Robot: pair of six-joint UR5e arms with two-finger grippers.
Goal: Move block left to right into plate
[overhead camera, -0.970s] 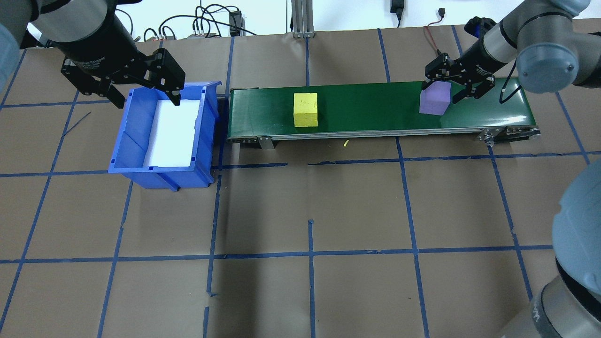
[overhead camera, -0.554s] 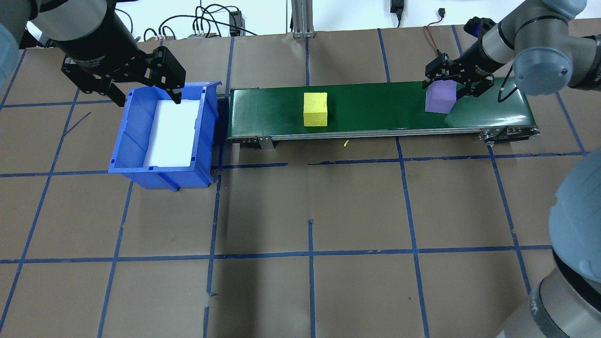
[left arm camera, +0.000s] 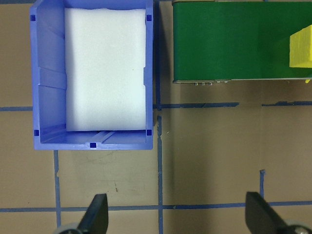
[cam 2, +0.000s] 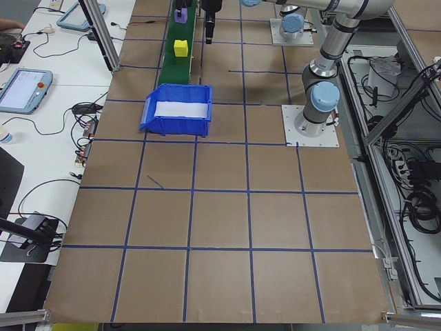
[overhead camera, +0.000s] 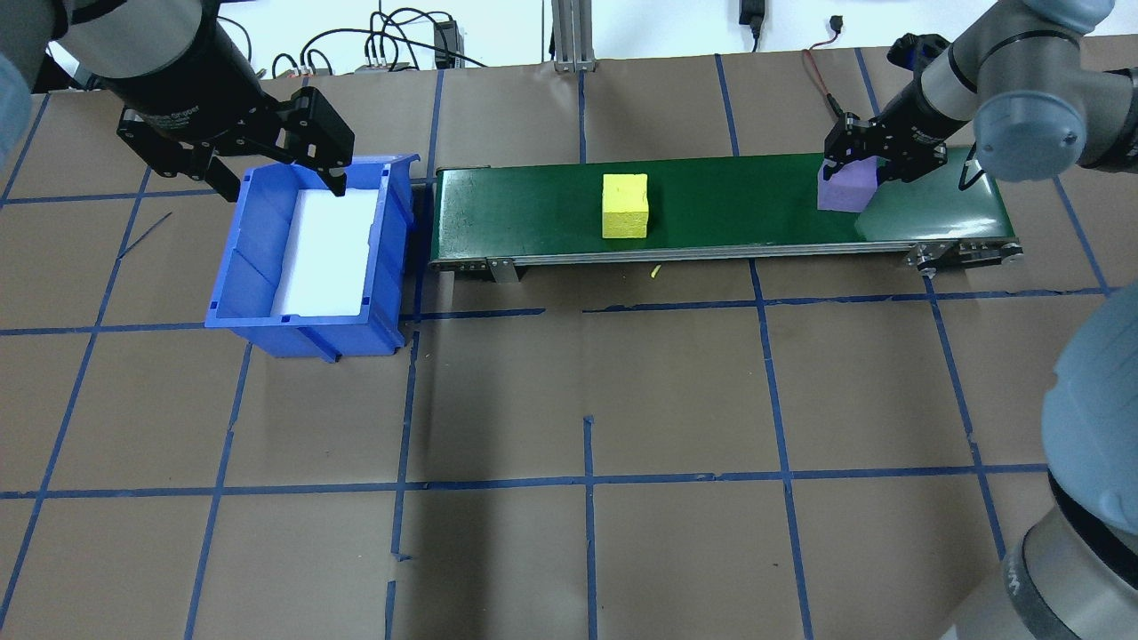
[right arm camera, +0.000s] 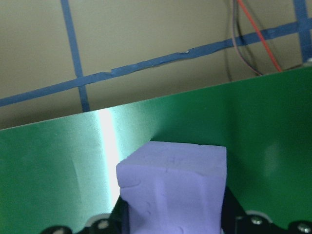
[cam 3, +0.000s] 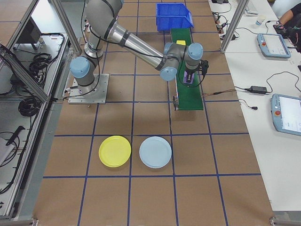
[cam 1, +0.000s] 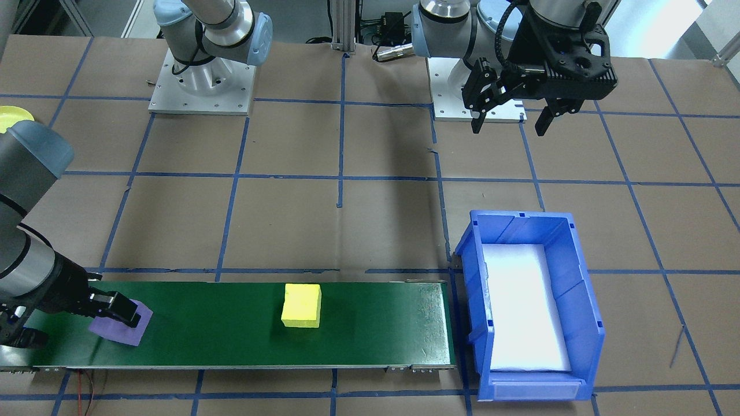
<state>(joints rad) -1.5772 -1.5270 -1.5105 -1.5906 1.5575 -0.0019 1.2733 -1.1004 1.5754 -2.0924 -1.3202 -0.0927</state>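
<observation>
The right tool (overhead camera: 861, 162) is clamped on the purple block (overhead camera: 843, 188) at the right end of the green conveyor belt (overhead camera: 729, 200); a yellow block (overhead camera: 625, 206) sits mid-belt. The left tool (overhead camera: 280, 173) hangs spread wide and empty over the blue bin (overhead camera: 258, 267), which is lined with white foam. The yellow plate (cam 3: 114, 151) lies on the table beside a pale blue plate (cam 3: 155, 152), well apart from the belt.

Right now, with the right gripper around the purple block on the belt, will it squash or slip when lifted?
The purple block looks like matte foam with dented faces, so probably light and a bit squashy. That rough surface should resist slipping in the right gripper. Flat faces: unlikely to roll.
</observation>
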